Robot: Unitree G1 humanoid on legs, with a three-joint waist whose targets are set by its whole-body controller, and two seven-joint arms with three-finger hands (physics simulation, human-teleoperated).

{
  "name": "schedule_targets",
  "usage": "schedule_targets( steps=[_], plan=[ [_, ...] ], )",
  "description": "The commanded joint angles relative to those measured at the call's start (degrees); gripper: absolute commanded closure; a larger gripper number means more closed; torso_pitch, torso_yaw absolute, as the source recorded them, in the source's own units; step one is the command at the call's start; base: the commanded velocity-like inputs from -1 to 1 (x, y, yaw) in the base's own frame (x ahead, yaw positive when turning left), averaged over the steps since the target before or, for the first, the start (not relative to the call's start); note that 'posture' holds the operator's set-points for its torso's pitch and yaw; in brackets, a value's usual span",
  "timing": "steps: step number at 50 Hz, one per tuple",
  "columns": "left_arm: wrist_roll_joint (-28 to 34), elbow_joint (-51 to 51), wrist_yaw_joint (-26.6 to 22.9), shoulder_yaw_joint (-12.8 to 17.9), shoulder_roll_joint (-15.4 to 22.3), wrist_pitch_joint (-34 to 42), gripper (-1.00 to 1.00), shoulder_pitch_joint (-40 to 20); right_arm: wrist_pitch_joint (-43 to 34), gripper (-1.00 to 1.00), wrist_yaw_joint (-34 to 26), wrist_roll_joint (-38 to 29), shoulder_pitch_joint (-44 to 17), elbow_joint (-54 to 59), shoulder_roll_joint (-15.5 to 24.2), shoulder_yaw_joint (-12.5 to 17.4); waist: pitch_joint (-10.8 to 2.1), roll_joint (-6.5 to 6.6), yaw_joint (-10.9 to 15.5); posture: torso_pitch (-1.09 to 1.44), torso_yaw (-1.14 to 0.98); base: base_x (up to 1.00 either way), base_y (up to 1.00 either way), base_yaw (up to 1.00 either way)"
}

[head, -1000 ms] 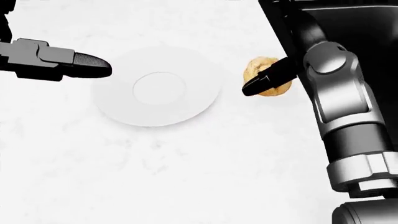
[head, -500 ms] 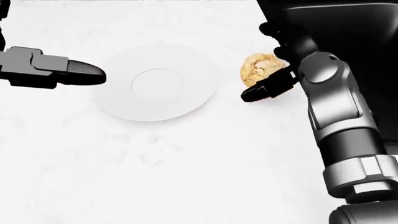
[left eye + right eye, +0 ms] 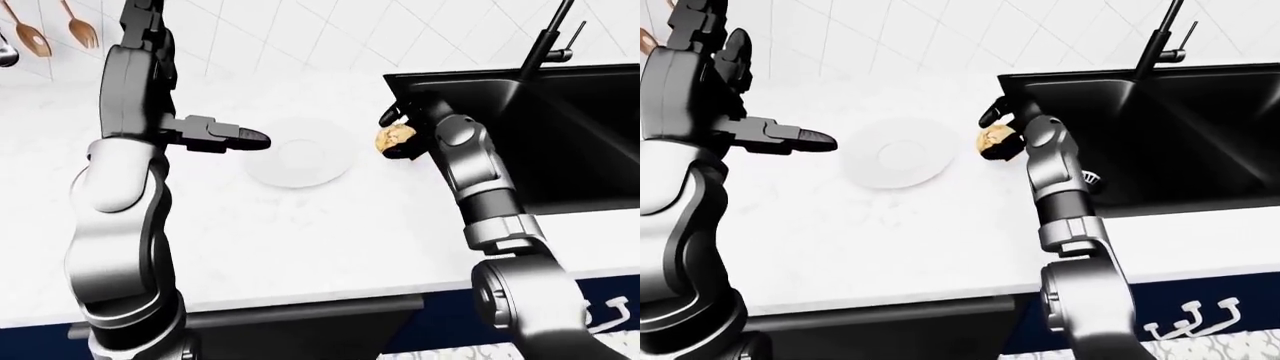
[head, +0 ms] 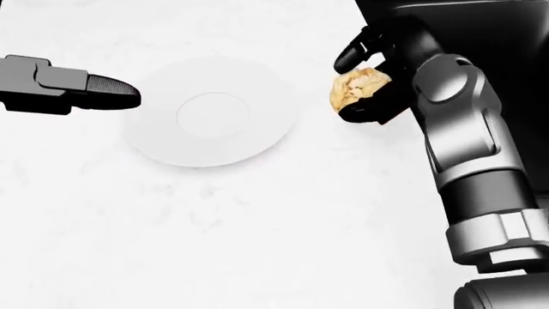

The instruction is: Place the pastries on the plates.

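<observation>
Golden, lumpy pastry (image 4: 358, 87) pinched in the right hand (image 4: 367, 84), one dark finger (image 4: 350, 55) curled over its top and another pressed beneath, just beside the right rim of the white plate (image 4: 210, 114) in the head view and not on it. Whether lifted clear of the white marble counter (image 4: 257, 232) or touching it cannot be told. Plate bare, round, with a raised centre ring, flat on the counter. Left hand (image 4: 60, 85) held at the plate's left edge in the head view, one visible finger (image 4: 111, 91) stretched straight and pointing toward the plate, gripping nothing; the other fingers out of sight, so their spread cannot be told. Right forearm (image 4: 468, 148) rising along the right side of the head view, over the edge of the black sink (image 3: 570, 127). In the left-eye view, dark faucet (image 3: 548, 37) standing above the sink against the white tiled wall (image 3: 300, 37), and wooden utensils (image 3: 55, 30) hanging at top left. Below the counter edge in the right-eye view, a dark blue cabinet front with white hooks (image 3: 1190, 319).
</observation>
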State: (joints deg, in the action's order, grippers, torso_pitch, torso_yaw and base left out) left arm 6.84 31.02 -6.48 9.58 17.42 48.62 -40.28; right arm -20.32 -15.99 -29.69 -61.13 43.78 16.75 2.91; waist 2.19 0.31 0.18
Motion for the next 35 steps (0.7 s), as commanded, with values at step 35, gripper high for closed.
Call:
schedule_targets(
  steps=[35],
  plan=[
    [0.29,2.96,-0.46,0.74,0.82,-0.4,-1.0,-0.85,10.95,0.47,1.21,1.15,-17.83,12.5,-12.0,-3.66,-1.12,1.2,-0.47,0.0,0.0,0.0,0.0,0.0]
  ],
)
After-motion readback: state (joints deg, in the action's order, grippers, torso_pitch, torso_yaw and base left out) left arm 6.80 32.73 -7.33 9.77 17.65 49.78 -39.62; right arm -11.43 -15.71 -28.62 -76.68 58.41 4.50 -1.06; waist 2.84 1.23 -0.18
